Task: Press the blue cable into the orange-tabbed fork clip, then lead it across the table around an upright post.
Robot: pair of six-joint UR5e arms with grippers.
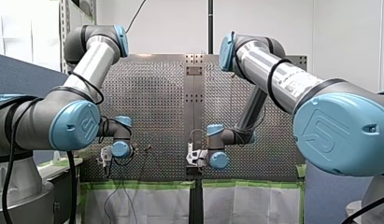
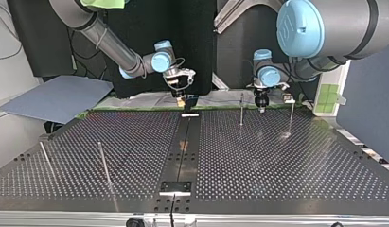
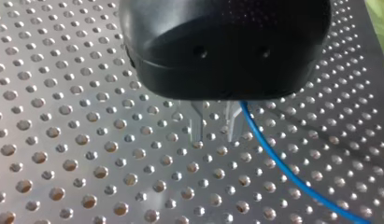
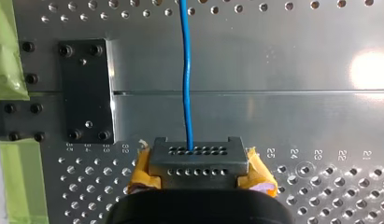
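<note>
blue round plastic-jacketed cable (image 4: 186, 70) looked light and limp, with a slight wave in it. i judged it would sag and slip unless pinched firmly, close to the spot to be seated. it ran from my right claw (image 4: 195, 162) straight ahead over the perforated metal bench (image 4: 297, 116). that claw, with yellow pads, was closed on the black holed block at the cable's end. my left claw (image 3: 213, 127) hung just above the bench with its metal fingers (image 3: 195, 125) narrowly apart and nothing between them. the cable passed just beside one finger and trailed away across the holes. thin upright metal posts (image 2: 241, 109) stood near that claw in the top view. the orange-tabbed fork clip i could not pick out for certain.
</note>
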